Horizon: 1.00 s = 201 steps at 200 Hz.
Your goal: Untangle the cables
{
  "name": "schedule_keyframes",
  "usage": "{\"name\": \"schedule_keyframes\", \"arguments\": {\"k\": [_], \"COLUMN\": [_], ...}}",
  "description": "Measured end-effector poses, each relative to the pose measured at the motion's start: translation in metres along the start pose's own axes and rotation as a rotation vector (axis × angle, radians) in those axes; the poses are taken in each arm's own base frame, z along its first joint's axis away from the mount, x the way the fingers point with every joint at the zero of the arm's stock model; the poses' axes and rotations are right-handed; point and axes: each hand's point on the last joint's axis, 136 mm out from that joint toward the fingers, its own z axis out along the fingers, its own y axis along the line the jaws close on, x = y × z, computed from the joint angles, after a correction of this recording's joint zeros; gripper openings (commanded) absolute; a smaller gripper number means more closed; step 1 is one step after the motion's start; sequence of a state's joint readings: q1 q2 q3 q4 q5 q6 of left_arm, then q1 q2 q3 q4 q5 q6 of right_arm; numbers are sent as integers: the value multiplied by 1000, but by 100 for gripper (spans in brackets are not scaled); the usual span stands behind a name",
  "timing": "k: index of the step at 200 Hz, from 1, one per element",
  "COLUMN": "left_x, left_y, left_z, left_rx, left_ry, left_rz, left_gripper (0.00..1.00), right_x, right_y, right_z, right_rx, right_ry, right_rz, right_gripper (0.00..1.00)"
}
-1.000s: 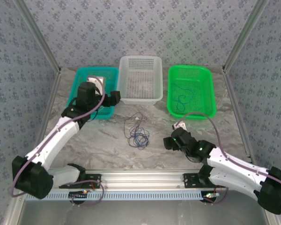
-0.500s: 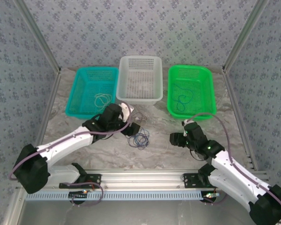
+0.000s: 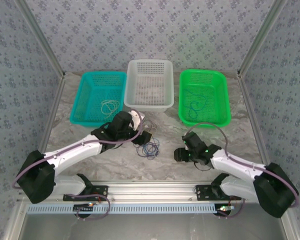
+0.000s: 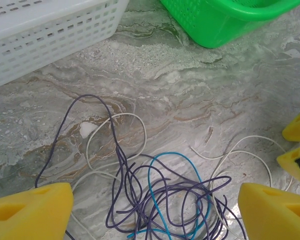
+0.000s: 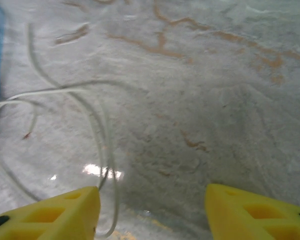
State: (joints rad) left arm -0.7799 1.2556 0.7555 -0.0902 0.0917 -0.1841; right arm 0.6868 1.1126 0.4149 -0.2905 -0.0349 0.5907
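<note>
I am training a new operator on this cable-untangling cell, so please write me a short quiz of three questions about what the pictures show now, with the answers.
1. True or false: the left gripper is shut on the cables.
2. Which basket holds a dark cable: A teal, B white, C green?
3. Fill in: in the left wrist view, the tangle on the table has purple, white and one light ___ cable.

Key:
1. False. Its fingers stand wide apart, one on either side of the tangle.
2. C, the green basket.
3. Blue.
</note>
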Motion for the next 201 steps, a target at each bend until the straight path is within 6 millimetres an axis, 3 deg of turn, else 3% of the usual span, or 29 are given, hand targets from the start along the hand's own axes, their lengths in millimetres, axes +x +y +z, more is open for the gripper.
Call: {"name": "schedule_keyframes", "arguments": {"k": [48,67,82,102,132,150,170,201], "left_x": [-2,-1,-2,-2,-3,-4,-10,-35], "left_y": [6,8,11,14,15,13,9,-2], "left_z": [-10,-12,-12,-12,-12,-12,-14,-31], "left_rx": [-32,-46,-60,-81,-84,-75,-57,-8], "left_ry": [-40,-45,-48,-51,-53,-59,-83,-188], "left_rz": [2,2,1,-3,-9,-9,-9,-6], "left_gripper": [89,89,90,90,90,90,90,91], "right_x": [-7,-15,-29,-58,-100,-113,-121,-127], "right_y": [8,14,20,32,50,59,68,78], "right_z": [6,-5,-26,-74,-162,-195,-210,-205], "right_rx": [31,23,7,-27,-75,-82,-72,-51], "right_ry": [-11,-72,-155,-309,-526,-583,-592,-560], "right_rz": [-39,-68,-85,-114,-173,-221,-288,-378], "right_gripper": [0,0,0,0,0,0,0,0]}}
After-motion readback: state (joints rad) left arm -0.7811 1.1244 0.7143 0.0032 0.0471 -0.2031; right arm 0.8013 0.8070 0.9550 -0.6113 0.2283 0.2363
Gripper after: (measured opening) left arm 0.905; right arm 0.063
